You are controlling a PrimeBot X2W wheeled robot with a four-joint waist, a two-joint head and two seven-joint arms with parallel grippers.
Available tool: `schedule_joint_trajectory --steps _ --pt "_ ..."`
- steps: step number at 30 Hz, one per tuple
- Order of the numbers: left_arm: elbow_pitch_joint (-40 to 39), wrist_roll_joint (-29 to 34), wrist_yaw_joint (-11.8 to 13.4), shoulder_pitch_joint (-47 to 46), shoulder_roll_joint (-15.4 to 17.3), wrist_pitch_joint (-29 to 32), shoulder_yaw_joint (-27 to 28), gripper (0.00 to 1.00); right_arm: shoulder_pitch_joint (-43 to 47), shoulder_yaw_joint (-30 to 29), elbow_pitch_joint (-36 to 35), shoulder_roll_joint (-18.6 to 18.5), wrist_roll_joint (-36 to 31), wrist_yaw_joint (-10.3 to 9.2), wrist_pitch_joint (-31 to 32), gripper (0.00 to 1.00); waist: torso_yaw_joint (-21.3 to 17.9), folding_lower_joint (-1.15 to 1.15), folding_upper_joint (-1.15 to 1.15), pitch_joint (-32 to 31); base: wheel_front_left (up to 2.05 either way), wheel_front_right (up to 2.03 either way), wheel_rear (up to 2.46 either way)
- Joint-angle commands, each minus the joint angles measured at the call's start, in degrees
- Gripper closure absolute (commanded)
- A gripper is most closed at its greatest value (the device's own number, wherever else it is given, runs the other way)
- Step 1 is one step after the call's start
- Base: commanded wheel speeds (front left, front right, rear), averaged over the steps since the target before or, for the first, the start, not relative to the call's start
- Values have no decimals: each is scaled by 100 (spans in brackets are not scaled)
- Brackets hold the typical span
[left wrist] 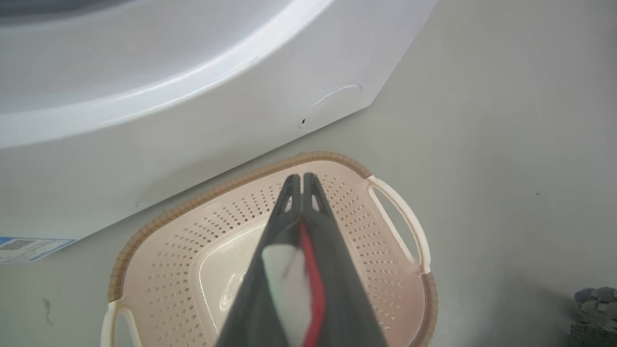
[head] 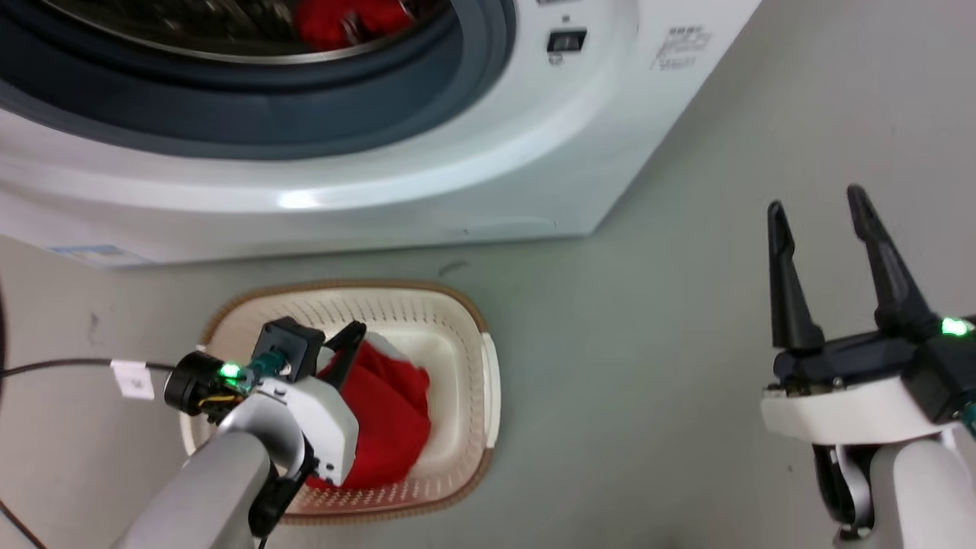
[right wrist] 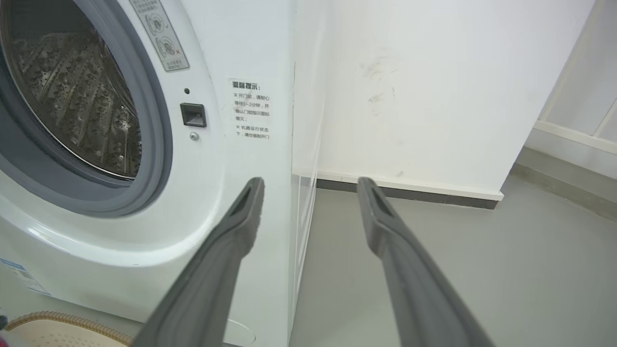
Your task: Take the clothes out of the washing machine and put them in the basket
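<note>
The washing machine (head: 427, 175) stands with its door ring open, and red clothes (head: 343, 23) lie in the steel drum (right wrist: 82, 106). On the floor in front sits the cream basket (head: 476, 335) with a brown rim. My left gripper (head: 352, 339) hangs over the basket, shut on a red garment (head: 393, 415) with white trim that droops into it. In the left wrist view the fingers (left wrist: 301, 182) pinch red and white fabric (left wrist: 291, 284) above the basket (left wrist: 193, 208). My right gripper (head: 820, 210) stands open and empty to the right, beside the machine (right wrist: 231, 159).
A black cable with a white tag (head: 133, 379) runs through the air to my left gripper. A white wall and dark skirting (right wrist: 409, 193) stand to the right of the machine. A dark grey object (left wrist: 595, 308) lies on the grey floor.
</note>
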Motion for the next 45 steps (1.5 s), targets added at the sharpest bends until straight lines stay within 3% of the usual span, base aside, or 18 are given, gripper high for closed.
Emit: schedule_joint_trajectory --steps 1,9,17,29,30,31,39,45 --pt "334 13 -82 -223 -98 -78 -14 100 -171 -4 -57 11 41 -5 -12 0 -218 -1 0 564 0 0 0" --pt "2334 244 -445 -1191 -560 -106 -337 100 -615 -19 -167 10 193 -5 -12 0 -406 -1 0 1445 0 0 0" --pt "3975 537 -608 -2104 -969 33 -769 100 -900 -81 -296 11 282 -6 -12 0 -524 -1 0 2138 0 0 0" --pt "5050 738 -590 -2581 -1226 445 -1123 100 -1076 -60 -404 10 478 -6 -12 0 -708 -1 0 2518 0 0 0" --pt "5075 685 -596 -2553 -1240 487 -1100 87 -1071 -56 -409 10 493 -6 -12 0 -708 -1 0 2489 0 0 0" --pt "5090 634 -613 -2513 -1261 504 -1076 0 -1061 -51 -413 10 496 -6 -12 0 -704 -1 0 2454 0 0 0" --pt "5126 502 -651 -2318 -1377 101 -1066 0 -880 -4 -308 10 408 -6 -12 0 -548 -1 0 1944 0 0 0" --pt "5112 222 -630 -2082 -1554 -760 -833 0 -629 60 -237 9 290 -5 -12 0 -340 -1 0 1296 0 0 0"
